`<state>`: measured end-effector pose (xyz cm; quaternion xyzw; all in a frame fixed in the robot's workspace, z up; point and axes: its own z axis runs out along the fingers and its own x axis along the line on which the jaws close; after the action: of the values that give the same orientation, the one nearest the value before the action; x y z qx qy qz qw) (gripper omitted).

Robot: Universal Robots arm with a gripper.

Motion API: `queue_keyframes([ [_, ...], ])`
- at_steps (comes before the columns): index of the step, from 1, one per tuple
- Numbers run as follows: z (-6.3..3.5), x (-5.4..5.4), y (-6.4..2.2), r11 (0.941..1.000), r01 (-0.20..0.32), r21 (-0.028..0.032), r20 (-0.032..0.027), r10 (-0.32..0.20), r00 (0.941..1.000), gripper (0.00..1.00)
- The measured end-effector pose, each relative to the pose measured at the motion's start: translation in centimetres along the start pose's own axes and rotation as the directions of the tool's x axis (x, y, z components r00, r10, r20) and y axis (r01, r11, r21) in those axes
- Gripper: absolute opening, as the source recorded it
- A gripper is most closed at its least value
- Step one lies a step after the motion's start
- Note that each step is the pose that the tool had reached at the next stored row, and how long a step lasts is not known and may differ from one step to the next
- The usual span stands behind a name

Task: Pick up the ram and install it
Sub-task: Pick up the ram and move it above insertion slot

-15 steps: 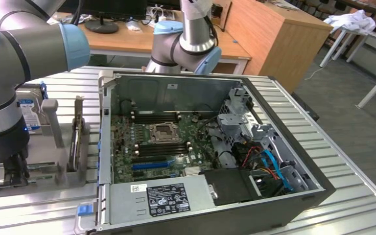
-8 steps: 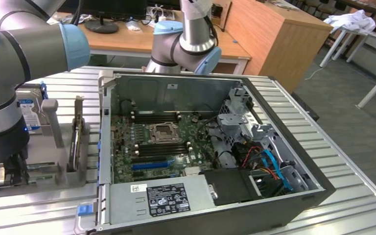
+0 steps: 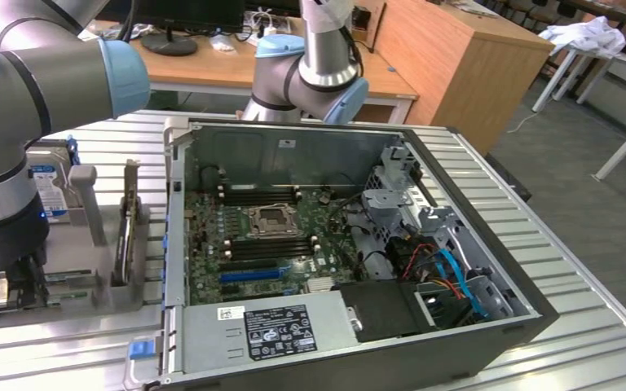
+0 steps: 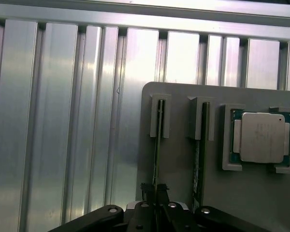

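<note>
Two rams stand on edge in slots of a grey holder plate (image 4: pixel 179 169). The ram (image 4: pixel 157 145) nearer the plate's edge is a thin green stick, still seated in its slot, and my gripper (image 4: pixel 155 189) is shut on its near end with a dark fingertip (image 4: pixel 146 187) pressed against each side. A second ram (image 4: pixel 199 154) stands parallel beside it. In the exterior view my gripper (image 3: pixel 16 293) is low over the holder (image 3: pixel 85 285), at the exterior view's left of the open computer case (image 3: pixel 177 244). The motherboard (image 3: pixel 280 224) shows black ram slots (image 3: pixel 253 195).
A silver processor chip (image 4: pixel 261 137) sits in a recess of the holder beyond the second ram. A silver-and-blue hard drive (image 3: pixel 50 191) stands behind my arm. The ribbed aluminium table (image 4: pixel 63 121) carries everything. Cables and drive cages (image 3: pixel 443 269) crowd the case's side toward the exterior view's right.
</note>
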<state>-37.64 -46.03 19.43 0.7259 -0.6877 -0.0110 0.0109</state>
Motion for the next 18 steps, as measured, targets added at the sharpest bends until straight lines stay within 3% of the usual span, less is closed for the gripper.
queue_keyframes([
  [3,-0.6,0.0,0.02,1.0,0.0,0.0,0.0,0.0,1.0,0.13],
  [18,-7.38,0.0,0.23,1.0,0.0,0.0,0.0,0.0,1.0,0.13],
])
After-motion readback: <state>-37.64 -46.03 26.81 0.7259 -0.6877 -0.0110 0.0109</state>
